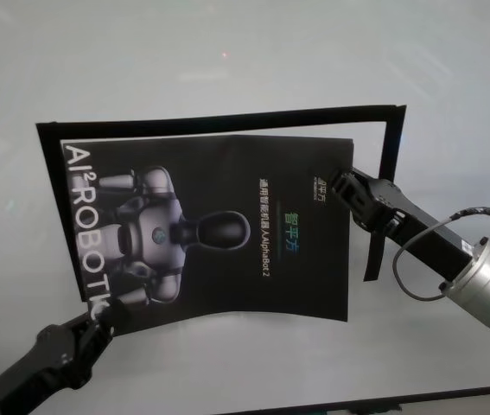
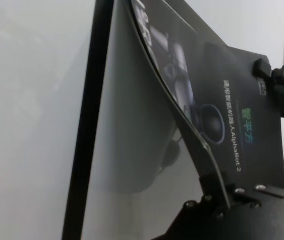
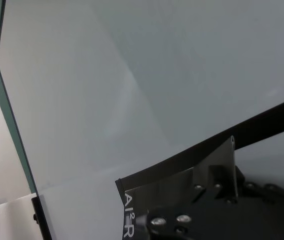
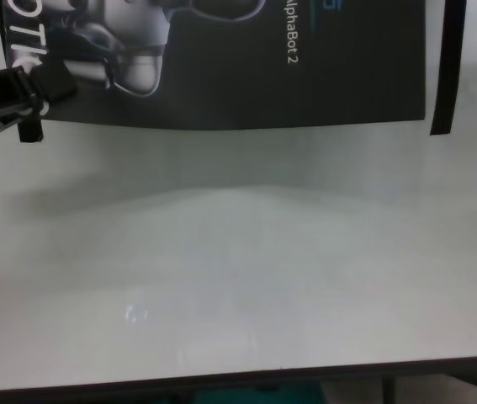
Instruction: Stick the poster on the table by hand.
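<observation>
I count one poster (image 1: 227,229) here, a single black sheet with one robot figure printed on it. Under it there is one table (image 1: 227,52).

I see three black strips on the table: one long strip (image 1: 227,121) at about 12 o'clock from the poster, and shorter strips (image 1: 385,190) at about 3 o'clock and 9 o'clock.

There are two grippers in my view: the left gripper (image 1: 111,316) at about 7 o'clock of the poster, and the right gripper (image 1: 346,183) at about 3 o'clock. Each one pinches one poster edge.
</observation>
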